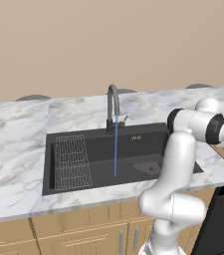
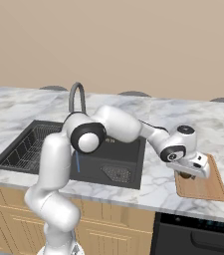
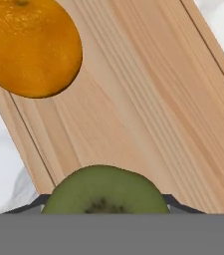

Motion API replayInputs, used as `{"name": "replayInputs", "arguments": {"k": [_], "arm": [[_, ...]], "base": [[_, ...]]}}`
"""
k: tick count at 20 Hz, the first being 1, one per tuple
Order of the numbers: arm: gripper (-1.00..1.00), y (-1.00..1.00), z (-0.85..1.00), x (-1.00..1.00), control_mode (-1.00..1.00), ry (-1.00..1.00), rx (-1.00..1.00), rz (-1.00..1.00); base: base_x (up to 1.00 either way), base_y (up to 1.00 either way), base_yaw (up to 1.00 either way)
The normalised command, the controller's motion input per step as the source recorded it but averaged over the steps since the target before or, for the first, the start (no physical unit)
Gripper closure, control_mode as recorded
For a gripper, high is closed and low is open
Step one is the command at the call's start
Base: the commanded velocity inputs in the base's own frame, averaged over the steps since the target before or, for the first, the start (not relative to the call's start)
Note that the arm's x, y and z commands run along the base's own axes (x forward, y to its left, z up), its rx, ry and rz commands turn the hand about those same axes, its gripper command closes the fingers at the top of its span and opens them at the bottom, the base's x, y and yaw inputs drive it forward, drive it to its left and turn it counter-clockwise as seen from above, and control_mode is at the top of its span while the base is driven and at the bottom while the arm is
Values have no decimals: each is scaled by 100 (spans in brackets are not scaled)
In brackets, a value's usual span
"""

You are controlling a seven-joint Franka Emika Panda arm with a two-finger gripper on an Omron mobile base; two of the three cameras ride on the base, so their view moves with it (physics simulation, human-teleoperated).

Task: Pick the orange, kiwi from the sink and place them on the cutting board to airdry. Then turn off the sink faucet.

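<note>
White-grey marble countertop (image 2: 183,114) carries a flat light-brown wooden cutting board (image 2: 214,188) at its right end, beside the dark rectangular sink basin (image 1: 98,149) set into it. On the board: a bright orange round fruit (image 3: 30,46), resting near one long edge.

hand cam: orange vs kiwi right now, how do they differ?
Colour: the orange is bright orange, the kiwi olive green with a dark spot at its end.
Place: the orange lies free on the cutting board, near one long edge; the kiwi sits between the gripper's fingertips, over the board.
Size in frame: both are cut off by the frame edges, so true size is hard to compare.
Shared: both are rounded fruit, out of the sink.
</note>
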Motion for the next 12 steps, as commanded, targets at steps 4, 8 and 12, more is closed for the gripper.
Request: {"name": "replayInputs", "arguments": {"k": [4,8,12], "arm": [[100,-9,-9,-1,-100,0,0,0],[100,-8,-8,0,-100,0,0,0],[100,-3,-6,0,-100,0,0,0]], "base": [[0,0,0],[0,0,0],[0,0,0]]}}
